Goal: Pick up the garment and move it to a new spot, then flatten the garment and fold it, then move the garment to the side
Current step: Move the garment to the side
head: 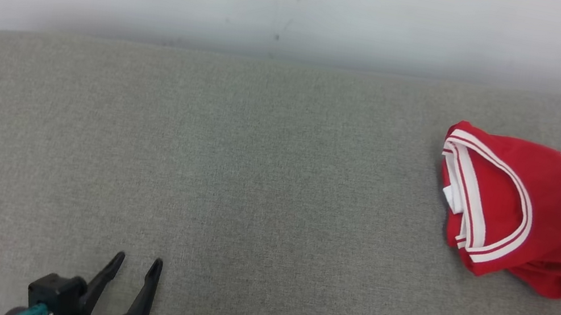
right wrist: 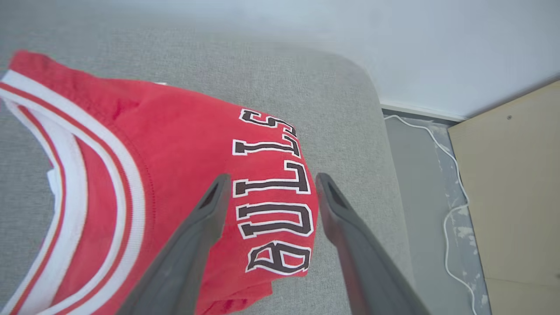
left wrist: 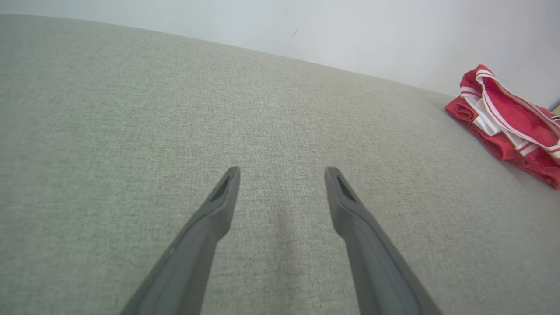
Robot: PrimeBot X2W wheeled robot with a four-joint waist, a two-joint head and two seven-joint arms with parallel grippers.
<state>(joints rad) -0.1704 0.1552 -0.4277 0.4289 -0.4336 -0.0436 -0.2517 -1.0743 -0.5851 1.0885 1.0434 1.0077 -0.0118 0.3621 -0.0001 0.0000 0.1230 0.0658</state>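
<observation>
The folded red jersey (head: 539, 226) lies at the grey cushion's (head: 254, 176) right end, apparently set aside as the task's last step, the right gripper (right wrist: 272, 178) spread wide and empty over its lettering, the left gripper (head: 139, 259) open and idle well apart.

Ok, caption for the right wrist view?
Open right claw above the folded red jersey near the end of the grey cushion.

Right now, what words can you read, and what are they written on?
"BULLS": black letters edged in white, on the red jersey, clear in the right wrist view.
Small white tag inside the jersey: too small to read.
Nothing else is readable.
</observation>
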